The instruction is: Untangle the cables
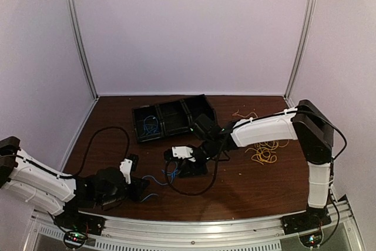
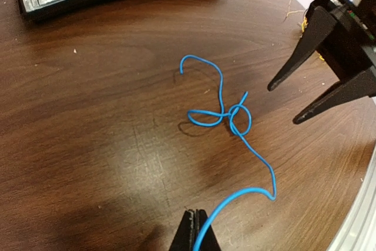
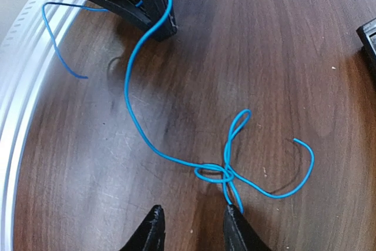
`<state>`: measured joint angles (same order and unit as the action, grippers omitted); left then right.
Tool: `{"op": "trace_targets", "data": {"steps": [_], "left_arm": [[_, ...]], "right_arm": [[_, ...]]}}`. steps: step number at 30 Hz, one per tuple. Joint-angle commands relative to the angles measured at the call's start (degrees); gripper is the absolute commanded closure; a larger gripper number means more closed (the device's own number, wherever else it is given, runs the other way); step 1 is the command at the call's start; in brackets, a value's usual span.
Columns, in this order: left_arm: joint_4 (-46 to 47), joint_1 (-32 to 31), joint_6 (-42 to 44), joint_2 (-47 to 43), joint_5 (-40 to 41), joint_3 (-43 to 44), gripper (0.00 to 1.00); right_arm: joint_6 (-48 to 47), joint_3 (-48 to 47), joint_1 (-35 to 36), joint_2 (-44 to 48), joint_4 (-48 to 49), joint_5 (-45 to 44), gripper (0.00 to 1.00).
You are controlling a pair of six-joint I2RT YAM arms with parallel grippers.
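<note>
A thin blue cable [image 2: 235,116] lies on the brown table with a loose knot in its middle; it also shows in the right wrist view [image 3: 223,171] and the top view [image 1: 157,178]. My left gripper [image 2: 195,218] is shut on one end of it, low over the table; it also shows in the right wrist view [image 3: 167,26]. My right gripper [image 3: 194,211] is open, its jaws standing just short of the knot, neither fingertip [image 3: 233,211] touching a strand. Yellow cables [image 1: 264,154] lie in a bundle at the right. No grey cable is in view.
A black compartment tray [image 1: 200,105] stands at the back centre, with another blue cable [image 1: 151,125] in its left compartment. A second yellow strand [image 1: 244,113] lies right of the tray. The aluminium rail [image 3: 23,57] runs along the near table edge.
</note>
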<state>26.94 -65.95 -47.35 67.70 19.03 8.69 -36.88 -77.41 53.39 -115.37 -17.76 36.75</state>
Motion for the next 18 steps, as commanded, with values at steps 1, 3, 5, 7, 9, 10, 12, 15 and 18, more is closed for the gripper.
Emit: {"op": "trace_targets", "data": {"steps": [1, 3, 5, 7, 9, 10, 12, 15, 18], "left_arm": [[1.08, 0.08, -0.99, 2.50, -0.58, -0.51, 1.00], [1.14, 0.04, -1.14, 3.23, -0.54, -0.51, 1.00], [1.31, -0.02, -1.22, 3.71, -0.48, -0.67, 1.00], [1.44, 0.01, -1.21, 3.93, -0.13, -0.92, 1.00], [1.45, -0.05, -1.18, 4.08, 0.06, -1.08, 1.00], [1.45, -0.05, -1.17, 4.02, 0.07, -1.17, 1.00], [1.53, -0.05, -1.15, 4.13, 0.09, -1.28, 1.00], [2.24, -0.05, -1.09, 4.18, -0.02, -1.46, 1.00], [2.59, -0.05, -0.70, 4.28, 0.12, -1.48, 1.00]], "right_arm": [[0.24, -1.60, 1.85, -1.08, 0.54, -0.84, 0.67], [0.15, -1.50, 2.55, -1.41, 1.44, -3.56, 0.68], [-0.03, -1.01, 3.05, -1.69, 2.42, -6.16, 0.69], [0.04, -1.33, 3.24, -2.56, 2.53, -8.04, 0.70], [0.18, -1.85, 3.29, -3.31, 2.25, -8.62, 0.71], [0.49, -1.91, 3.24, -3.50, 2.44, -8.72, 0.71], [0.86, -2.11, 3.27, -3.71, 2.46, -8.26, 0.71], [1.37, -2.34, 3.52, -3.87, 3.09, -8.91, 0.71], [1.61, -3.09, 3.59, -4.41, 2.84, -9.26, 0.72]]}}
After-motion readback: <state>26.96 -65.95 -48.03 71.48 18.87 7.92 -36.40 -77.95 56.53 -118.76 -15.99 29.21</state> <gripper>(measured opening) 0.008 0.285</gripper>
